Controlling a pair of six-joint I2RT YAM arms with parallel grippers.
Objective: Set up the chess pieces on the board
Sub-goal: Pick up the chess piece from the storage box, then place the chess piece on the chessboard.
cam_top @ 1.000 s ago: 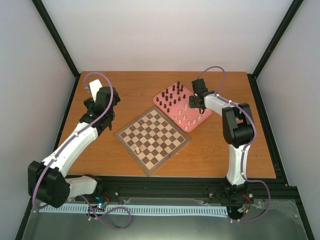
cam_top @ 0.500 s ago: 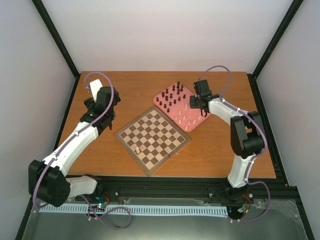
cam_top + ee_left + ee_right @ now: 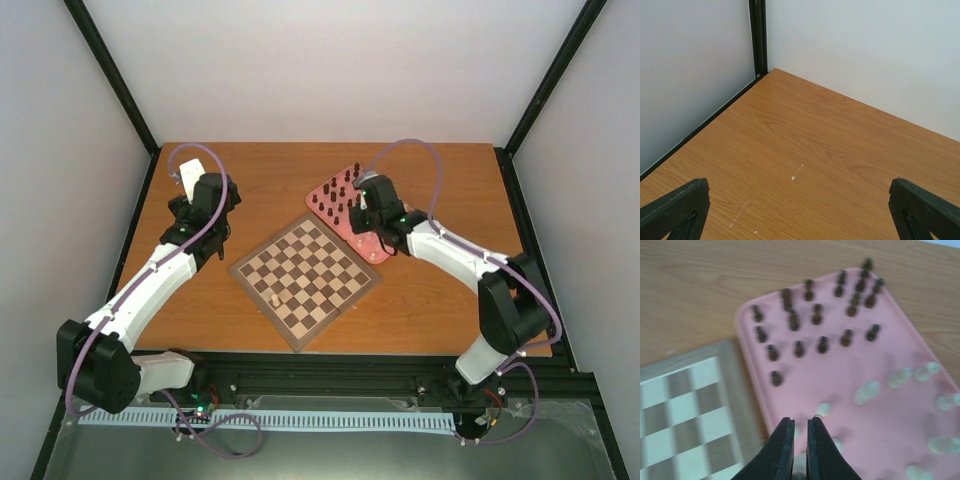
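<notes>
The board point(image 3: 322, 262) lies at the table's middle with one cream piece point(image 3: 275, 299) on its near left squares. The pink tray point(image 3: 322, 192) behind it holds several dark pieces point(image 3: 336, 203) and cream pieces. My right gripper point(image 3: 358, 216) hangs over the tray's near left part, close to the board's far corner. In the right wrist view its jaws point(image 3: 800, 424) stand almost together on a pale cream piece, blurred, above the tray point(image 3: 747, 370); dark pieces point(image 3: 817, 315), loose cream pieces point(image 3: 867, 390) and the board's edge point(image 3: 685, 405) show. My left gripper point(image 3: 186, 207) is open and empty.
The left wrist view shows bare wooden table point(image 3: 805, 130), the black corner post point(image 3: 758, 35) and white walls, with my left gripper point(image 3: 800, 210) spread wide over it. Black frame rails run along the table's sides and front.
My right gripper has swung left from the tray's right side to its near left part, beside the board. The left arm has not moved.
</notes>
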